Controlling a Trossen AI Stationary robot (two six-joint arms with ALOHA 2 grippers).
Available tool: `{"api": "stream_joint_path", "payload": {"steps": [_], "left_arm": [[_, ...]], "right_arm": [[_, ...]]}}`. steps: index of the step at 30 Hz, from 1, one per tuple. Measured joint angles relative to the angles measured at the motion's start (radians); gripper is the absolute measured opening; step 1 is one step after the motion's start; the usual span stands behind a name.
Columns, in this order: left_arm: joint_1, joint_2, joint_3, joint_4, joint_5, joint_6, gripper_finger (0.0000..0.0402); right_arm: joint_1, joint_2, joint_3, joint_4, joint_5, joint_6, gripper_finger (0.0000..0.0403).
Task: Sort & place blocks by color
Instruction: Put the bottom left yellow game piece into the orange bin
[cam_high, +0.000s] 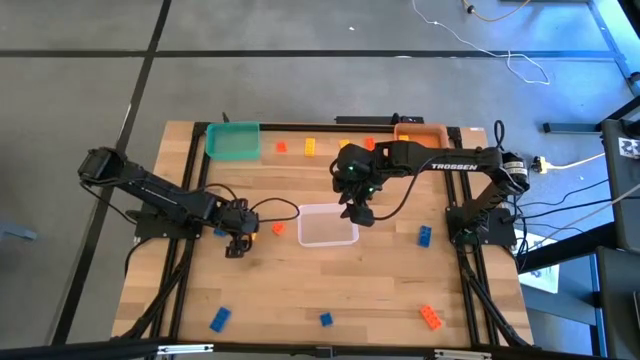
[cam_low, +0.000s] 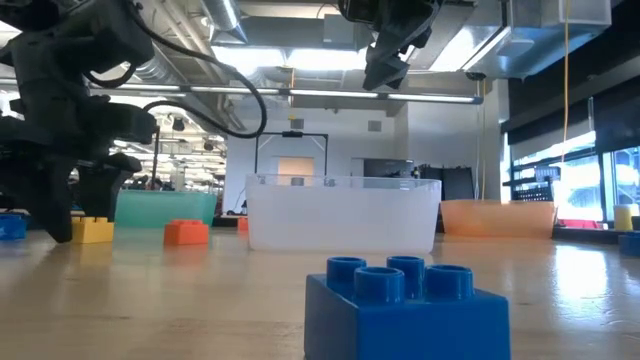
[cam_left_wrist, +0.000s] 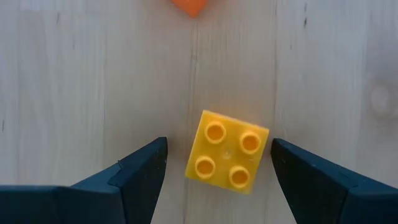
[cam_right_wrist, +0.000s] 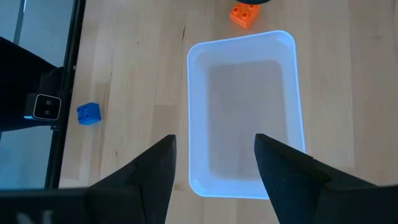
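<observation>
Left wrist view shows a yellow block (cam_left_wrist: 227, 152) lying on the wooden table (cam_left_wrist: 93, 93) between the wide-spread fingers of the left gripper (cam_left_wrist: 217, 171), ready for a grasp, while the right gripper (cam_right_wrist: 214, 162) hangs parted and empty over the clear bin (cam_right_wrist: 245, 112).

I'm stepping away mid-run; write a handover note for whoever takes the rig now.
Left pincer: open, low, straddling the small yellow studded plastic brick, not yet gripped.
Right pincer: open, empty, above the clear rectangular plastic bin.
Clear bin holds nothing visible; teal bin and orange bin contents unclear.
Left to do: blue, orange and yellow bricks lie scattered on the wooden table; nearly all sorting remains.
</observation>
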Motion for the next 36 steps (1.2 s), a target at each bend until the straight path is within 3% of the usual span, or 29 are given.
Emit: {"api": "stream_joint_path", "payload": {"steps": [8, 16, 36], "left_arm": [[0.000, 0.000, 0.000, 0.009, -0.003, 0.005, 0.0279], [-0.007, 0.000, 0.000, 0.014, -0.078, 0.059, 0.0275], [-0.014, 0.055, 0.004, 0.007, 0.013, 0.080, 0.0175]], "right_arm": [[0.000, 0.000, 0.000, 0.000, 0.001, 0.000, 0.0218], [0.000, 0.000, 0.000, 0.000, 0.001, 0.000, 0.0218], [0.000, 0.000, 0.000, 0.001, 0.002, 0.001, 0.0218]]}}
